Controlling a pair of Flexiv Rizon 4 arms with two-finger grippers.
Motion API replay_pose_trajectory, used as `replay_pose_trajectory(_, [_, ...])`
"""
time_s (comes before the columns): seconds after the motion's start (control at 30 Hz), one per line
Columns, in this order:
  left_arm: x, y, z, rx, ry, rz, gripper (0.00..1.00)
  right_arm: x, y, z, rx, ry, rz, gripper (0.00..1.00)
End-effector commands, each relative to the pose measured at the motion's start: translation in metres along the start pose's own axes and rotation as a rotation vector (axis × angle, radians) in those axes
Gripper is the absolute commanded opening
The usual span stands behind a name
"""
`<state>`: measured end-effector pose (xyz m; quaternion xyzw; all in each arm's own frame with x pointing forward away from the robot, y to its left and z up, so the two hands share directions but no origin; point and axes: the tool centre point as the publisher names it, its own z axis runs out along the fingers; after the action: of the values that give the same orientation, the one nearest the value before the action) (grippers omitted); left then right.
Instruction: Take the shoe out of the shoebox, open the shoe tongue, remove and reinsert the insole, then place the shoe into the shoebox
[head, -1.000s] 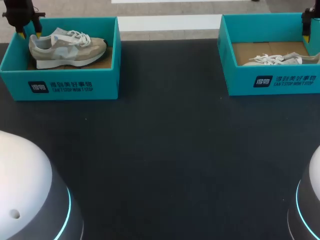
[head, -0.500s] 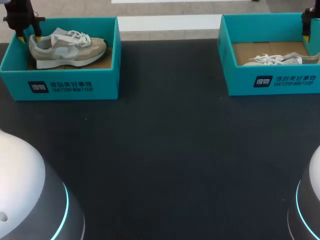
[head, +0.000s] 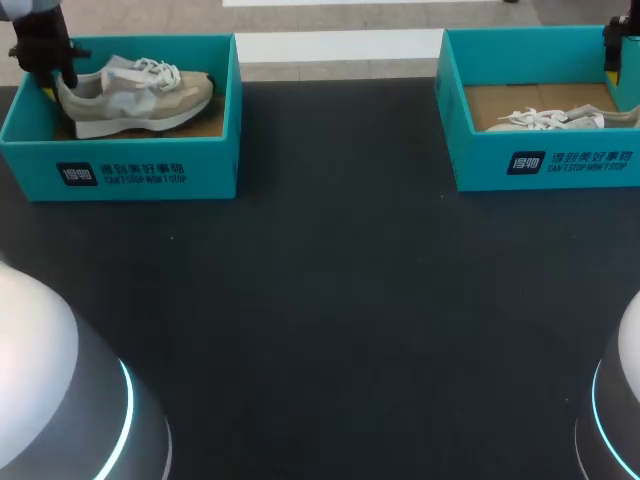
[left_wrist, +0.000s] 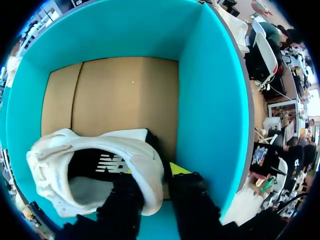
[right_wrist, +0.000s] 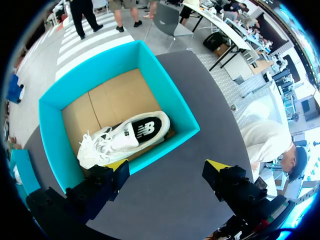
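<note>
The head camera sits high behind the robot, looking down across the dark surface (head: 330, 280), with the left box (head: 120, 170) and right box (head: 540, 165) at its far corners. The left wrist camera is down inside the left box (left_wrist: 210, 100), close over the heel of the beige shoe (left_wrist: 145, 170). The right wrist camera hangs well above the right box (right_wrist: 52, 140), facing down on all of it and its white shoe (right_wrist: 125, 137). Each wrist view shares its box and shoe with the head view.
</note>
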<state>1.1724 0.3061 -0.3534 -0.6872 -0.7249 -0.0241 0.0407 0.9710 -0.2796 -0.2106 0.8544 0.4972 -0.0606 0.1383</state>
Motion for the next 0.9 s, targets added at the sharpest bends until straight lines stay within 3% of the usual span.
replay_pose_trajectory(0.03, [-0.003, 0.001, -0.021, 0.012, 0.003, 0.040, 0.00, 0.000, 0.001, 0.000, 0.000, 0.001, 0.001, 1.00])
replay_pose_trajectory(0.2, [-0.002, -0.008, -0.056, -0.007, 0.024, 0.129, 0.00, 0.000, 0.001, 0.000, 0.000, 0.001, 0.001, 1.00])
replay_pose_trajectory(0.4, [0.003, -0.030, -0.138, -0.001, 0.075, 0.102, 0.00, 0.000, 0.001, 0.000, 0.000, 0.001, 0.001, 1.00])
replay_pose_trajectory(0.5, [0.006, -0.040, -0.174, 0.014, 0.026, 0.068, 0.00, 0.000, 0.001, 0.000, 0.000, 0.001, 0.001, 1.00])
replay_pose_trajectory(0.6, [0.006, -0.059, -0.210, -0.024, -0.015, 0.074, 0.00, 0.000, 0.001, 0.000, 0.000, 0.001, 0.001, 1.00])
replay_pose_trajectory(0.8, [0.004, -0.080, -0.252, -0.133, -0.026, 0.081, 0.00, 0.000, 0.001, 0.000, 0.000, 0.001, 0.001, 1.00])
replay_pose_trajectory(0.9, [0.004, -0.080, -0.252, -0.133, -0.026, 0.081, 0.00, 0.000, 0.001, 0.000, 0.000, 0.001, 0.001, 1.00])
